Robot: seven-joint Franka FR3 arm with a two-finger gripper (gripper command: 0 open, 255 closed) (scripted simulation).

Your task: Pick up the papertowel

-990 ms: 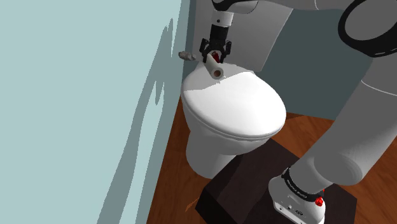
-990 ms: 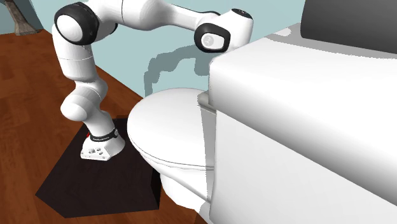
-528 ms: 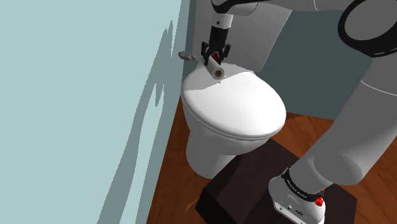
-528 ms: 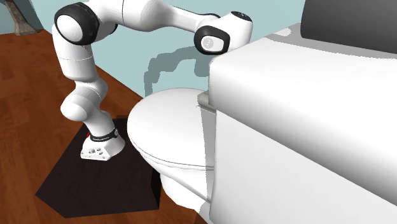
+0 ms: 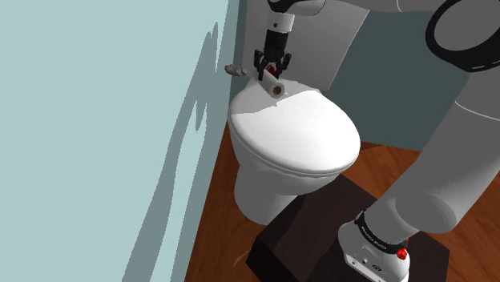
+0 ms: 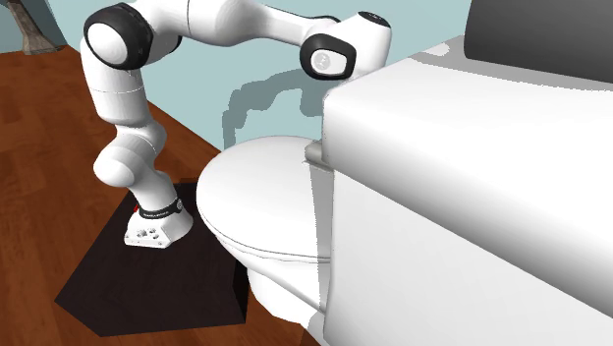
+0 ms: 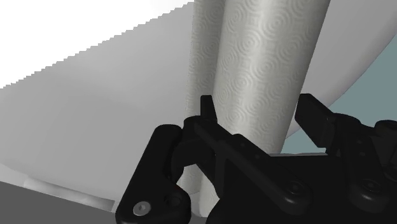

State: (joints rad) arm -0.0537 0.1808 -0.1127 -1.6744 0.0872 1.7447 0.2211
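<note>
A pale paper towel roll (image 5: 275, 86) with a dark core end hangs slanted just above the back of the white toilet lid (image 5: 296, 136). My black gripper (image 5: 271, 70) comes down from above and is shut on its upper part. In the wrist view the embossed paper towel roll (image 7: 267, 57) runs between the two fingers, and each fingertip (image 7: 207, 109) presses against its side. The second exterior view has the arm's wrist (image 6: 334, 54) reaching behind the toilet tank (image 6: 462, 167), which hides the hand.
A light blue wall (image 5: 104, 120) stands close on the shoulder view's left, with a small grey fitting (image 5: 234, 70) on it near the gripper. The toilet bowl stands on a wooden floor (image 5: 216, 224). The dark stand (image 5: 320, 240) is beside the bowl.
The gripper has risen slightly with the paper towel roll in it; the roll's lower end now sits a little higher over the lid.
</note>
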